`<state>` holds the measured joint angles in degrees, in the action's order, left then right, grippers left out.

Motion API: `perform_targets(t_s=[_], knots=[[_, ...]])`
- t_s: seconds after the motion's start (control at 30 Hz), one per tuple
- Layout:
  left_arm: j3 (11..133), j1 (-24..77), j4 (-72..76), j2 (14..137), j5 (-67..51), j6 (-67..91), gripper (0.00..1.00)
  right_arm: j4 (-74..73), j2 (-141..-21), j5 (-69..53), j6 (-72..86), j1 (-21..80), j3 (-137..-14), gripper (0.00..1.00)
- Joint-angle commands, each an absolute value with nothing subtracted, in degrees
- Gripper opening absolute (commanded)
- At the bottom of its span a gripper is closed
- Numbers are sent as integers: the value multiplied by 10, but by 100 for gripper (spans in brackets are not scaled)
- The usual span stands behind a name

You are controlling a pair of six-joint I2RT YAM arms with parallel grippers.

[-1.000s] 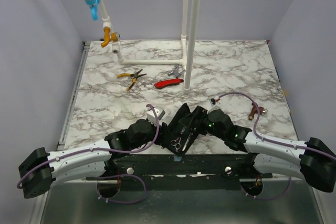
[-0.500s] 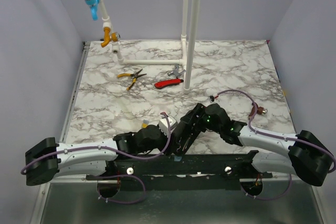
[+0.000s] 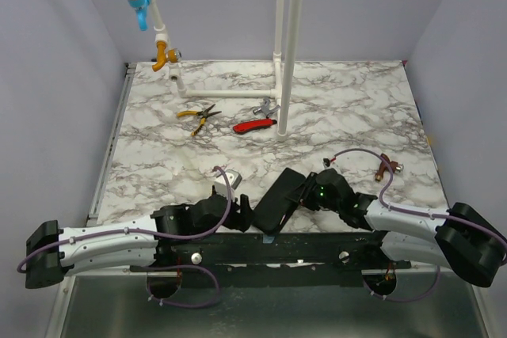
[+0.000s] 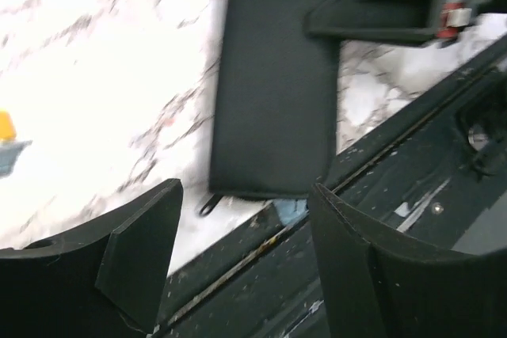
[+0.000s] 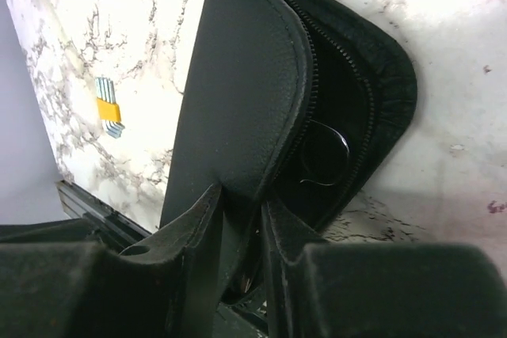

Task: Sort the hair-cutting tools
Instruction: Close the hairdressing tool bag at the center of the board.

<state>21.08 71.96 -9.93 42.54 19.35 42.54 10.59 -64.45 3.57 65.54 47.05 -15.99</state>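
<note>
A black zip case [image 3: 277, 198] lies near the table's front edge, its lid folded almost closed. My right gripper [image 5: 240, 210] is shut on the edge of the lid [image 5: 245, 77]; in the top view the right gripper [image 3: 307, 193] sits at the case's right side. Through the gap beside the zip shows a thin metal loop [image 5: 326, 156]; the hair-cutting tools are otherwise hidden inside. My left gripper [image 4: 242, 263] stands open with nothing between its fingers, just short of the case's near end [image 4: 277, 77]. From above, the left gripper [image 3: 242, 208] is left of the case.
Yellow-handled pliers [image 3: 198, 116] and a red-handled tool [image 3: 255, 125] lie farther back by the white pipes [image 3: 289, 53]. A brown connector [image 3: 386, 166] lies at the right. A small grey-and-yellow item [image 5: 109, 108] lies beside the case. A black rail [image 3: 277, 244] runs along the front edge.
The case was open with scissors showing; its lid has folded down. My right gripper has closed onto the lid. My left arm has drawn back to the left and its jaws have widened.
</note>
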Motion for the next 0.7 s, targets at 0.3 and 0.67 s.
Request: perform_targets(t_s=[0.3, 0.67], knots=[[192, 726, -188, 489, 177, 546, 58, 179, -585, 50, 673, 444, -91, 8], [237, 725, -139, 595, 133, 448, 60, 186, -595, 27, 666, 427, -83, 8]])
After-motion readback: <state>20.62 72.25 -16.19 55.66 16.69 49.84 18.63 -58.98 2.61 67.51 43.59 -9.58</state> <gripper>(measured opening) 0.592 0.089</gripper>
